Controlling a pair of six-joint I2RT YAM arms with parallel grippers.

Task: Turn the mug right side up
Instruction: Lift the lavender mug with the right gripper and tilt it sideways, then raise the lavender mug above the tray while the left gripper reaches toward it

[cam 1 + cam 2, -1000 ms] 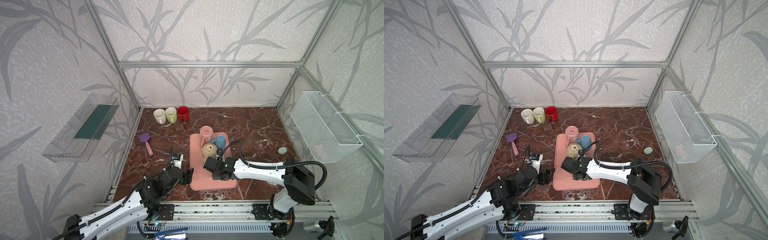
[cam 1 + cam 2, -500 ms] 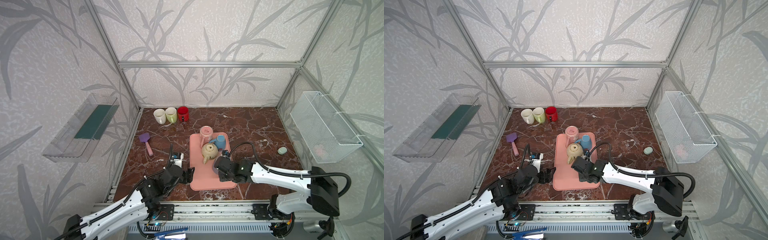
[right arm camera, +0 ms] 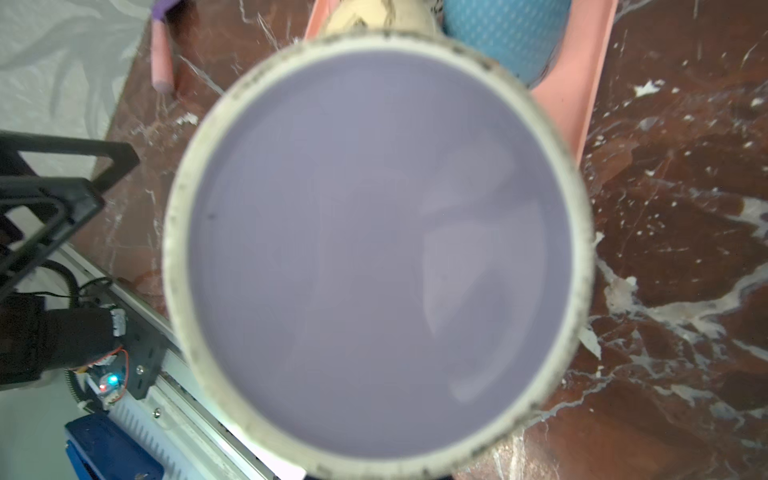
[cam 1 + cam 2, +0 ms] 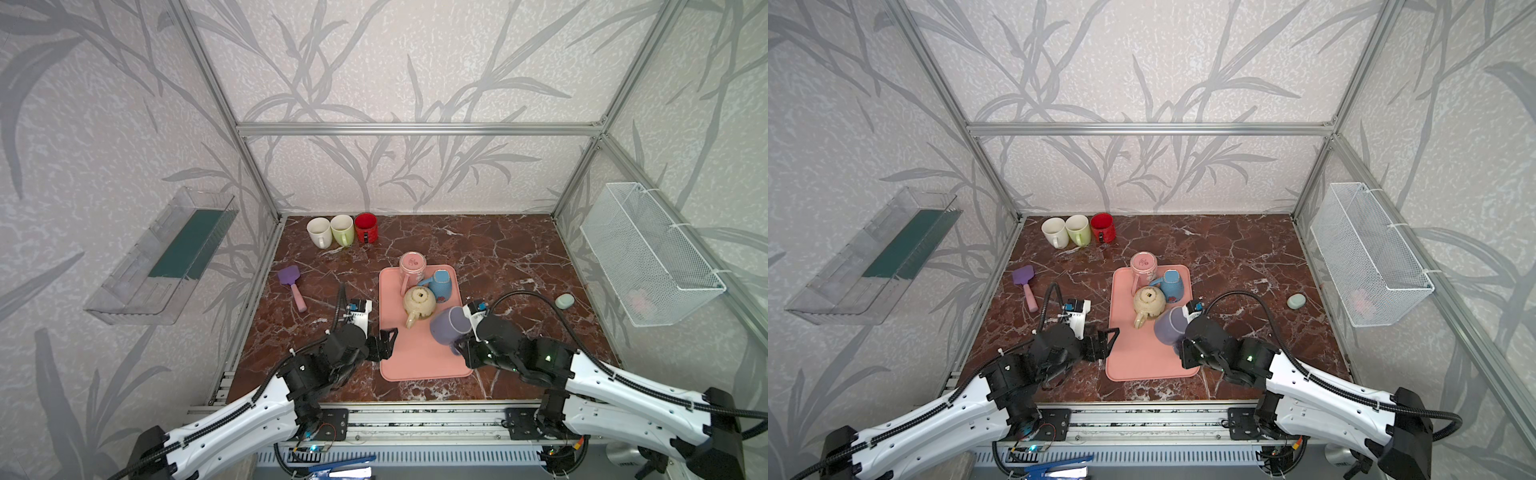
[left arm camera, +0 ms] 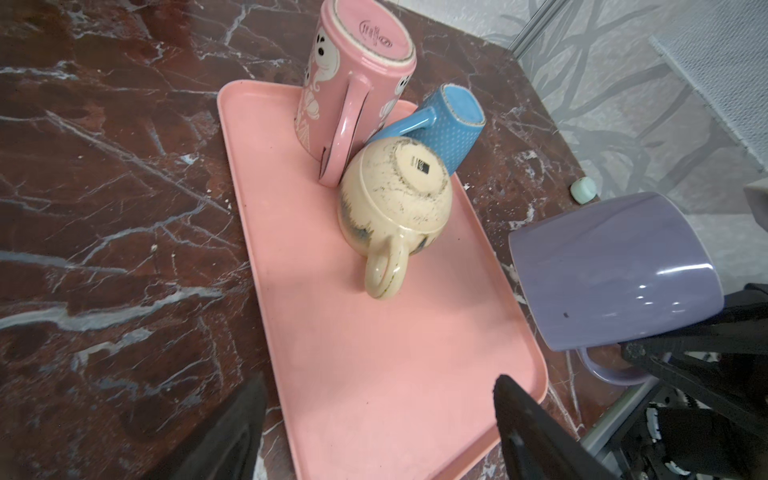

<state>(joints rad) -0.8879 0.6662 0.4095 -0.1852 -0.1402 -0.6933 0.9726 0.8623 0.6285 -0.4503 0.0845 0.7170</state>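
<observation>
**Top views:** A second ago the right gripper [image 4: 459, 347] sat low on the pink tray [image 4: 415, 365], just in front of the beige mug [image 4: 419, 302]. It has since drawn back to the tray's right edge, and its arm has swung out to the right. The lavender mug [image 4: 449, 326] is now lifted and tipped onto its side over that edge, handle toward the gripper — seen the same in both top views [image 4: 1170, 326]. The gripper body hides its fingertips here. The left gripper [image 4: 384, 345] has shifted slightly forward and in over the tray's left edge, fingers spread.

**Left wrist:** The mug [image 5: 615, 278] hangs tilted beside the tray, clear of it, glossy and plain. Its handle loop points down, partly behind the right gripper's black fingers [image 5: 644, 357], which pinch it there. The frame cuts off the rest of that gripper. The left gripper's own fingers [image 5: 232, 436] stand wide apart, with only the tips in view.

**Right wrist:** One round end of the mug [image 3: 374, 249] fills the view, blurred — a lavender disc in a pale speckled ring. It hides the fingers, so the grip cannot be told from here. The blue mug [image 3: 503, 29] is cut off at the frame edge.
</observation>
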